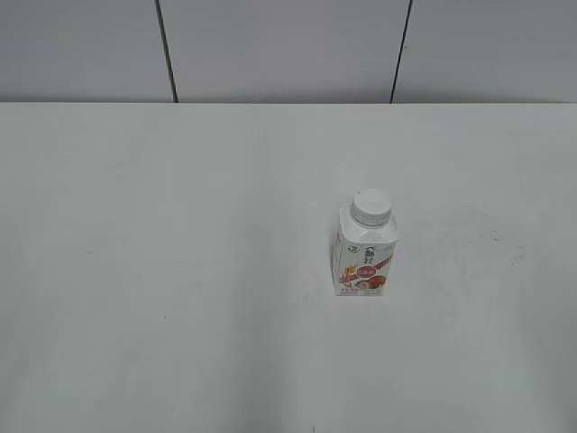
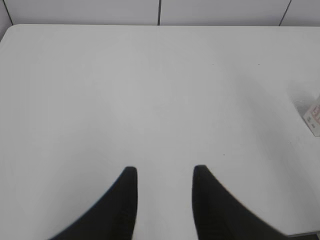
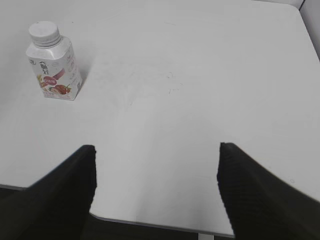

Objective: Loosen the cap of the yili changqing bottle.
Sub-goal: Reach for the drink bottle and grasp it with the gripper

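The yili changqing bottle (image 1: 364, 256) stands upright on the white table, right of centre, with its red and orange fruit label facing front. Its ribbed white cap (image 1: 371, 207) sits on the neck. In the right wrist view the bottle (image 3: 54, 67) and cap (image 3: 44, 33) are at the upper left, far from my right gripper (image 3: 156, 150), which is open and empty near the table's front edge. In the left wrist view only a corner of the bottle (image 2: 315, 116) shows at the right edge; my left gripper (image 2: 165, 171) is open and empty over bare table. Neither gripper shows in the exterior view.
The white table (image 1: 180, 271) meets a grey panelled wall (image 1: 270, 45) at the back. The table's front edge with a rounded corner (image 3: 150, 220) lies just under my right gripper.
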Robot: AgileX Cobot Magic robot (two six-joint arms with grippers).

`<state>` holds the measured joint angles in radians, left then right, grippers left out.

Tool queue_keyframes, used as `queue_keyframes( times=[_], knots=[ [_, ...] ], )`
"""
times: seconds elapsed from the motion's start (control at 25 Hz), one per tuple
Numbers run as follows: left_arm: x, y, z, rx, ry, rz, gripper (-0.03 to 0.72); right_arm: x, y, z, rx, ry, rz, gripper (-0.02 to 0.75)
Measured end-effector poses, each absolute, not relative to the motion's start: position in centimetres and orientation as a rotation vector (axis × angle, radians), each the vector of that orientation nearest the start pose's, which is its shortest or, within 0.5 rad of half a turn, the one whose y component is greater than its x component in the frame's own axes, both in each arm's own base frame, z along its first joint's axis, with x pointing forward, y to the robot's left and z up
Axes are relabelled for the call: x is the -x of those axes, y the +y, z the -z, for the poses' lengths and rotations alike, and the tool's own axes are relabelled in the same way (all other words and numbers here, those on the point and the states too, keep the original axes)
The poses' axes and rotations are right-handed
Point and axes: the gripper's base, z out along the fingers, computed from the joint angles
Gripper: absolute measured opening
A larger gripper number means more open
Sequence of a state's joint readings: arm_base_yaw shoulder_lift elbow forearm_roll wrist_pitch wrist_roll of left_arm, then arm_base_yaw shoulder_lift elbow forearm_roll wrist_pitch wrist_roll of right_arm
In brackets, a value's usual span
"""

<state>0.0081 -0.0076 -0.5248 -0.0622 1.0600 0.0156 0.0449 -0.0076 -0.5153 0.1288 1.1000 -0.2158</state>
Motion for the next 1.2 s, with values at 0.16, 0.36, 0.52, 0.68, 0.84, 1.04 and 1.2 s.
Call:
queue_keyframes(
  times=[0.16, 0.36, 0.52, 0.68, 0.84, 1.04, 1.2],
  knots=[
    [0.91, -0.50, -28.42, -0.012, 2.010, 0.059, 0.239, 1.04, 1.00, -27.88, 0.278, 2.035, -0.048, 0.592],
    [0.91, -0.50, -28.42, -0.012, 2.010, 0.059, 0.239, 1.04, 1.00, -27.88, 0.278, 2.035, -0.048, 0.592],
    [0.91, -0.50, -28.42, -0.012, 2.010, 0.059, 0.239, 1.04, 1.00, -27.88, 0.278, 2.035, -0.048, 0.592],
    [0.91, -0.50, -28.42, -0.012, 2.010, 0.059, 0.239, 1.04, 1.00, -27.88, 0.278, 2.035, -0.048, 0.592],
    [0.91, -0.50, -28.42, -0.012, 2.010, 0.059, 0.239, 1.04, 1.00, -27.88, 0.278, 2.035, -0.048, 0.592],
    [0.91, -0.50, -28.42, -0.012, 2.010, 0.059, 0.239, 1.04, 1.00, -27.88, 0.278, 2.035, -0.048, 0.592],
    [0.91, -0.48, -28.42, -0.011, 2.010, 0.055, 0.239, 1.04, 1.00, -27.88, 0.278, 2.035, -0.048, 0.592]
  ],
)
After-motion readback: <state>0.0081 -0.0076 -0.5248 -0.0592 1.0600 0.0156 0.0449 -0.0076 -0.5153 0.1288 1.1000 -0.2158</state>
